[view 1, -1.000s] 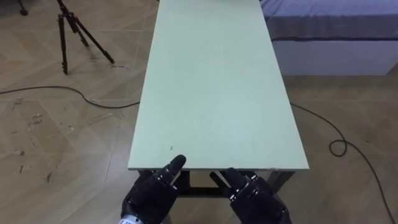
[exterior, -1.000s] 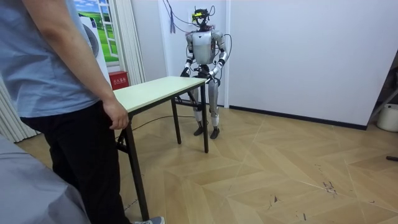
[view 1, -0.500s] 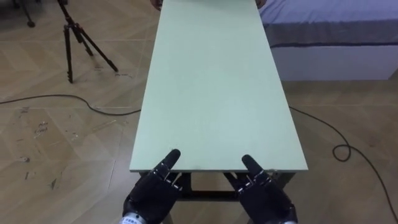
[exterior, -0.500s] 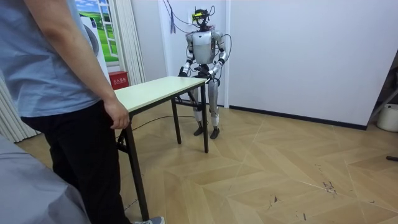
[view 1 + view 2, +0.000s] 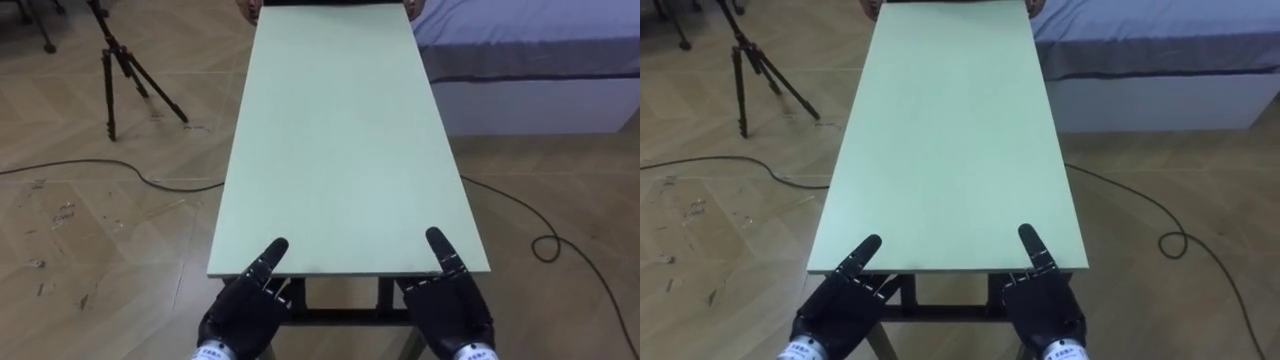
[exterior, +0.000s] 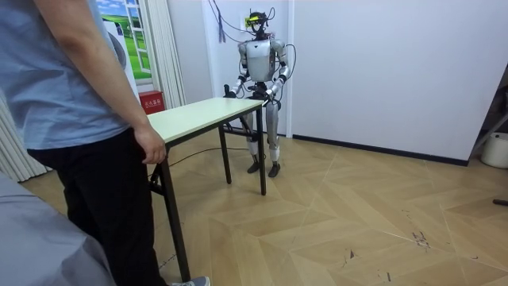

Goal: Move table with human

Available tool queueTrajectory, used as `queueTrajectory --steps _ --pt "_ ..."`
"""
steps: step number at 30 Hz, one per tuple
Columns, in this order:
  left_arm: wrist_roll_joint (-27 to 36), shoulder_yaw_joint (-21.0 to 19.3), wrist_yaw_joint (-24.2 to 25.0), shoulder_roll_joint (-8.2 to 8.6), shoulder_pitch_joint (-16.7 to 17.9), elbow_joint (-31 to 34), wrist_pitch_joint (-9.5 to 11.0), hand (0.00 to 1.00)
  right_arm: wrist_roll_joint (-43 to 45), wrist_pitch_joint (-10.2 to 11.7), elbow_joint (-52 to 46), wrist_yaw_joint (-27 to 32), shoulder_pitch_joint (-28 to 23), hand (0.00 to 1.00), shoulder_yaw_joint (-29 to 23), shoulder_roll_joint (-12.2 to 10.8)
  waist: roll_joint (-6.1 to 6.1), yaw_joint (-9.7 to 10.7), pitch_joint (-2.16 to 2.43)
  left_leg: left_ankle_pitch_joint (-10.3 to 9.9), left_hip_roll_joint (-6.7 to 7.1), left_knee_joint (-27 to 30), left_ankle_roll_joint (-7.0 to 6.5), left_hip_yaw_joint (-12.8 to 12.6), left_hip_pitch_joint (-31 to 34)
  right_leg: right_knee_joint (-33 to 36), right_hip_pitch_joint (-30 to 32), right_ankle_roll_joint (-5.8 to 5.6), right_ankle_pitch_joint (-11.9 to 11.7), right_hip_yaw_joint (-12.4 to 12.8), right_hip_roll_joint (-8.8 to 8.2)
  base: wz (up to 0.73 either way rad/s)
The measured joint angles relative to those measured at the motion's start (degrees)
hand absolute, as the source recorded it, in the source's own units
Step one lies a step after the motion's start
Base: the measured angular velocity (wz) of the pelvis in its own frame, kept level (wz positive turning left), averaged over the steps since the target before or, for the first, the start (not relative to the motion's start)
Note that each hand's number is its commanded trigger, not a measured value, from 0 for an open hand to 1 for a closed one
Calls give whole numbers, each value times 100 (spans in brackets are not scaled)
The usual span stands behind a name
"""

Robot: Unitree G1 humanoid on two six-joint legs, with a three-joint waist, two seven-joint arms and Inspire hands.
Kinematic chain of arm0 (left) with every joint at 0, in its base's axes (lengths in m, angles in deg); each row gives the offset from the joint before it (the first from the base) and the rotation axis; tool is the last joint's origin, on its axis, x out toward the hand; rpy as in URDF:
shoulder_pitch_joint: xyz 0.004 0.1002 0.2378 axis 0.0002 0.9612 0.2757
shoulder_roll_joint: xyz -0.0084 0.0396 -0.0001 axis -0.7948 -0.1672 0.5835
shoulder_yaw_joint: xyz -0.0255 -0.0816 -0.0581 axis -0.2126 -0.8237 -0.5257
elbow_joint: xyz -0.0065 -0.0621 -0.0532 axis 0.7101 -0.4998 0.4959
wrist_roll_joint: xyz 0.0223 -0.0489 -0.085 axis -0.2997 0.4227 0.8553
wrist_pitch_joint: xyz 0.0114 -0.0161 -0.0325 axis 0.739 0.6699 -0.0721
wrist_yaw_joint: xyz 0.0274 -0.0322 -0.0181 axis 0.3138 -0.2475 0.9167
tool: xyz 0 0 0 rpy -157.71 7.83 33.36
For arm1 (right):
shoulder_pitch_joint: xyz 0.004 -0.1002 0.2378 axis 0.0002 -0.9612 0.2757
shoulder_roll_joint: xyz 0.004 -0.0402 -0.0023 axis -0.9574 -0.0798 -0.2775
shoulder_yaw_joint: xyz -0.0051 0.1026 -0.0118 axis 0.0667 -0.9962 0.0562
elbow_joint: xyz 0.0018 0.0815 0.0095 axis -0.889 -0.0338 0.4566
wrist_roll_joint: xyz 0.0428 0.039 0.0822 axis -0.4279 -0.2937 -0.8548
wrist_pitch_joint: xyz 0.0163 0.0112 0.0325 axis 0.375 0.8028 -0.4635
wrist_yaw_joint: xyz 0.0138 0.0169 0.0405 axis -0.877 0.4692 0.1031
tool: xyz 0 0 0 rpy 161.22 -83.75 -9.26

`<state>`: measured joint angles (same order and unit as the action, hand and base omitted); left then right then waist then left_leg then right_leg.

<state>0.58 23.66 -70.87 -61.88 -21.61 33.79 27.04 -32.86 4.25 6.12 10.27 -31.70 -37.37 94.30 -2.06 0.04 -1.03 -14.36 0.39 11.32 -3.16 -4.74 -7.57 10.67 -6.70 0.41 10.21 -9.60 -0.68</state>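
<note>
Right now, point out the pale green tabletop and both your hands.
Pale green tabletop [image 5: 340, 150], left eye view, bare middle.
Left hand [image 5: 245, 310], left eye view, its back.
Right hand [image 5: 450, 315], left eye view, its back.

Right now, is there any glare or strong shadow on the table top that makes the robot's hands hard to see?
Left eye view: the pale green table top is evenly lit, with no glare; the dark left hand and right hand stand out clearly at its near edge, fingers straight. Right eye view: the same. Room view: even light, no glare on the table top.
</note>
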Motion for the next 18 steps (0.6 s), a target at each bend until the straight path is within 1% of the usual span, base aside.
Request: queueTrajectory --steps 4,6,7,8,9,10,12,16,18 --pt "-4 -2 -10 0 3 -1 -1 0 1 0 -57 83 1 0 -4 -4 -14 80 8 0 4 5 0 12 9 -1 -5 0 0 -11 2 2" --pt "-25 -15 -43 -1 14 -2 -35 0 7 -31 -74 115 1 0 -26 -5 -44 117 28 0 7 2 0 11 1 -1 -9 0 0 -5 14 0" --pt "-27 -24 -50 0 14 -2 -55 0 7 -47 -77 119 1 0 -39 -5 -49 121 30 0 7 2 0 11 -2 -1 -10 0 0 -5 14 0" --pt "-29 -50 -55 0 14 -2 -101 41 8 -71 -82 136 1 7 -55 -4 -53 123 32 0 7 3 0 11 -4 -2 -13 0 0 -5 13 0" --pt "-29 -75 -55 0 14 -2 -131 100 18 -76 -95 163 1 75 -55 -5 -53 125 32 0 5 4 0 11 -4 -2 -14 0 0 -5 13 0" --pt "-29 -80 -56 0 14 -2 -136 100 21 -77 -97 165 1 100 -55 -5 -53 126 32 0 4 4 0 11 -4 -3 -14 0 0 -5 13 0" --pt "-29 -102 -56 0 13 -2 -169 100 21 -77 -111 180 1 100 -55 -11 -56 122 32 0 4 8 0 11 0 -2 -14 0 0 -5 0 0" --pt "3 -107 -71 4 12 -2 -169 100 35 -76 -181 326 -1 100 -53 -12 -51 143 29 0 4 -14 0 22 8 -2 -7 0 0 -27 -8 0" --pt "55 -106 -72 68 12 -3 -173 100 56 -54 -151 640 -1 100 -49 -7 -58 83 17 0 4 -53 -1 26 19 -1 12 0 0 -61 -3 0"
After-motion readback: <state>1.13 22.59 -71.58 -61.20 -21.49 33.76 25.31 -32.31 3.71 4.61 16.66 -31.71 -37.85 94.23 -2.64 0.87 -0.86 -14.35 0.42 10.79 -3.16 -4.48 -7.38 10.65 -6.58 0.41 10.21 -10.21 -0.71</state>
